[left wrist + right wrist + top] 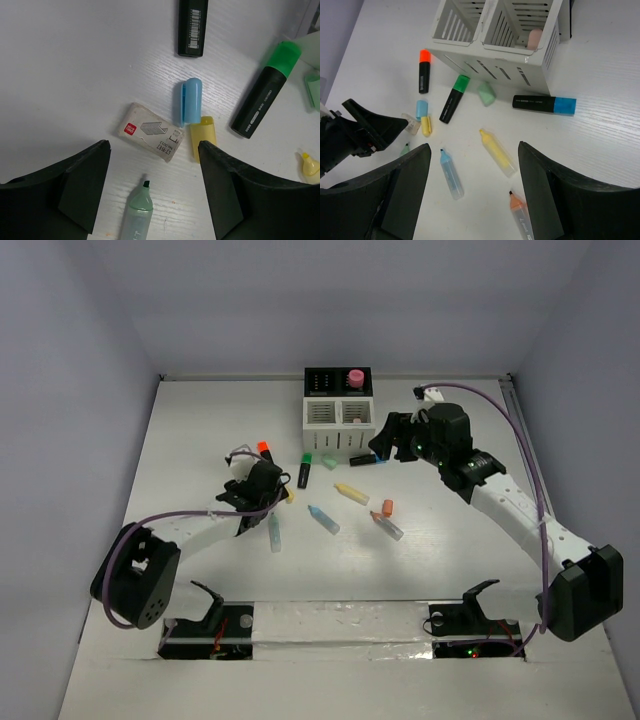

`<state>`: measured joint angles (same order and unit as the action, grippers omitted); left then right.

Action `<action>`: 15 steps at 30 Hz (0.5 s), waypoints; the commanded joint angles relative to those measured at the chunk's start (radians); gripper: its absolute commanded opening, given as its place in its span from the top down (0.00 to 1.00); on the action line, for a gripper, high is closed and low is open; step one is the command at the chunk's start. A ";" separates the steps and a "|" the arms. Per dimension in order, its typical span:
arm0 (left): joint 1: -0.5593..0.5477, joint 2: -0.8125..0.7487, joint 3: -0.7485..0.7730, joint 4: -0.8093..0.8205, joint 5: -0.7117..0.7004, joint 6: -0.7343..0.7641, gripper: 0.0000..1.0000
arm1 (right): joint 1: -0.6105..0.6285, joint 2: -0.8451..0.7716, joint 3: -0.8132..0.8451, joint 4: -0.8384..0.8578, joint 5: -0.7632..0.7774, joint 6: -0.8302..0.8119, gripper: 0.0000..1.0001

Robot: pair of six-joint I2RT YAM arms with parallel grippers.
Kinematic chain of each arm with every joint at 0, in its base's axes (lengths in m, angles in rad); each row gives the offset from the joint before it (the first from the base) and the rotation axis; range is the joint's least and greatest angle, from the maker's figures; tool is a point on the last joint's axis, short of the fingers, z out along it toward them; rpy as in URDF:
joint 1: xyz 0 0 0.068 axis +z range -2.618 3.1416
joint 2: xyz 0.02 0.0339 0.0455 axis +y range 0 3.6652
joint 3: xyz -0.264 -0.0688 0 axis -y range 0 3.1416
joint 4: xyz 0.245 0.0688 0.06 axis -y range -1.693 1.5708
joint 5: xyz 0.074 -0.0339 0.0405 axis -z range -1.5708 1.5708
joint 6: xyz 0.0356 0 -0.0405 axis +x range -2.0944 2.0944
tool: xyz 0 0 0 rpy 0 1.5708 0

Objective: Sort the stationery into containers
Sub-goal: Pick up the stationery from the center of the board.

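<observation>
I see the desk (180, 430) with the organizer (338, 412) at 12 o'clock, left end effector (152, 150) and right end effector (474, 150) both spread apart and empty, highlighters (352, 494) and markers (304, 471) loose at the organizer's 6 o'clock, a small staple box (150, 132) below the left one.

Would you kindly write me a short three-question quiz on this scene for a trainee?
1. True or false: the left gripper and right gripper are both open and empty.
2. What colour is the item in the organizer's white compartment? A pink; B blue; C green.
3. Fill in: the highlighter pointing at the staple box is ___.
Key: 1 true; 2 A; 3 green.
</observation>
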<state>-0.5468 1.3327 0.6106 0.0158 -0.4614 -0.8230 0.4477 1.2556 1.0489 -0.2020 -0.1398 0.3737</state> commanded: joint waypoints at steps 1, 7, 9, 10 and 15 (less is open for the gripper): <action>0.007 0.013 0.055 -0.039 0.010 0.079 0.32 | 0.011 -0.027 0.000 0.062 -0.012 0.002 0.24; 0.007 0.032 0.084 -0.077 0.055 0.189 0.27 | 0.011 -0.022 -0.007 0.076 -0.006 0.005 0.24; 0.007 0.046 0.097 -0.100 0.061 0.203 0.27 | 0.011 -0.021 -0.009 0.079 -0.006 0.007 0.24; 0.007 0.051 0.100 -0.109 0.061 0.214 0.27 | 0.011 -0.021 -0.009 0.081 -0.007 0.007 0.24; 0.007 0.091 0.116 -0.132 0.064 0.239 0.27 | 0.011 -0.028 -0.016 0.085 -0.006 0.005 0.24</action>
<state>-0.5468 1.4055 0.6865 -0.0746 -0.4026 -0.6285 0.4477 1.2541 1.0382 -0.1741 -0.1398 0.3740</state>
